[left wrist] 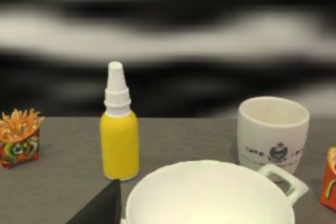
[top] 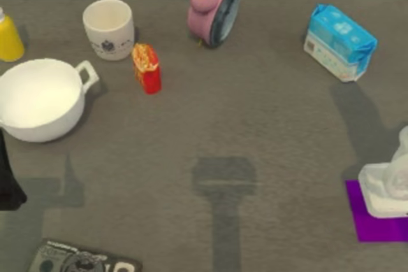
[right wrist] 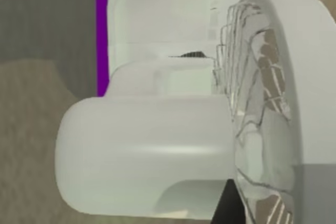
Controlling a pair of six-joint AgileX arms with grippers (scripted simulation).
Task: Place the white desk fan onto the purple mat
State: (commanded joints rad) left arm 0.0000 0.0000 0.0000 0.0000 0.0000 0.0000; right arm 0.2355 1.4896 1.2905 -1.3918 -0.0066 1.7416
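Two grippers belonged to this scene, but neither showed its fingers clearly. Of the right gripper only a dark tip point(right wrist: 227, 205) appeared under the white desk fan point(top: 389, 186), so I could not tell if it was spread or pinching. The fan stood at the right edge of the tabletop point(top: 255, 119), its square base partly over the purple mat point(top: 373, 224); in the right wrist view the purple showed behind and beside the base. The left arm point(top: 7, 176) was parked at the left edge, near the white handled bowl point(top: 38, 97). Farther back stood a yellow bottle point(left wrist: 119, 135), a white mug point(top: 109, 28), a red fries box point(top: 147, 68), a pink alarm clock point(top: 215, 9) and a blue pack point(top: 339, 41).
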